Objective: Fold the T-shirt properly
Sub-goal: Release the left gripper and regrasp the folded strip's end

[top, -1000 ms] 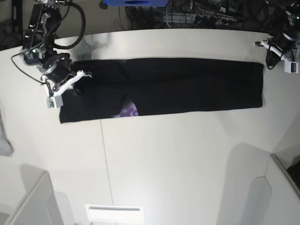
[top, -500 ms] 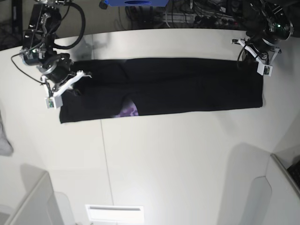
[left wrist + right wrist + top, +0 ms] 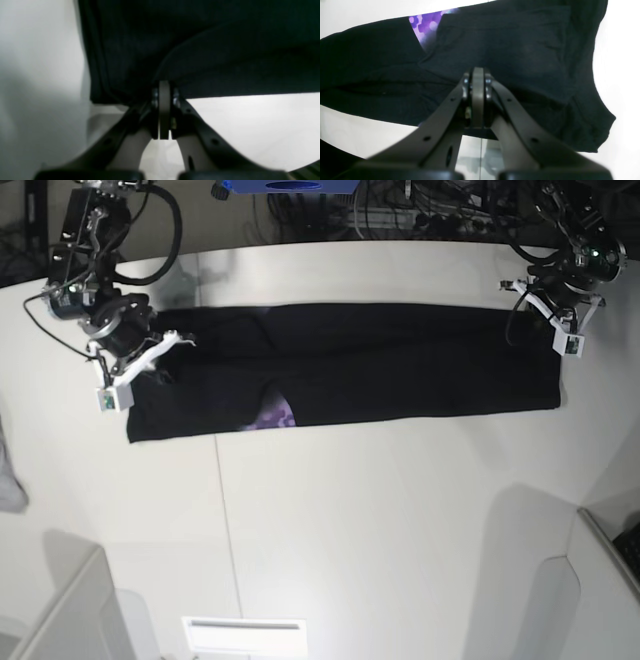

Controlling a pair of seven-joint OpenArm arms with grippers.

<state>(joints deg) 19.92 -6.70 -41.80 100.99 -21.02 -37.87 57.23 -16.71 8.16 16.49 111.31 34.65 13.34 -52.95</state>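
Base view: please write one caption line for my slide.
T-shirt folded into a long black band on the table, with the shut right hand and left hand at its ends.

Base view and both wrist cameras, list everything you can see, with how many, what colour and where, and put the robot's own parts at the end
T-shirt: one, black, folded into a long band across the far half of the table; a purple bit of print peeks out along its near edge.
Table: one, off-white, fills most of the base view.
Cables: a dark tangle, behind the table's far edge.
Blue object: one, at the top edge, mostly cut off.
Pale cloth: one, greyish, at the left edge, mostly cut off.
Right pincer: one, dark, shut, over the T-shirt's end at the base view's left.
Left pincer: one, dark, shut, at the T-shirt's far corner at the base view's right; a grip cannot be told.
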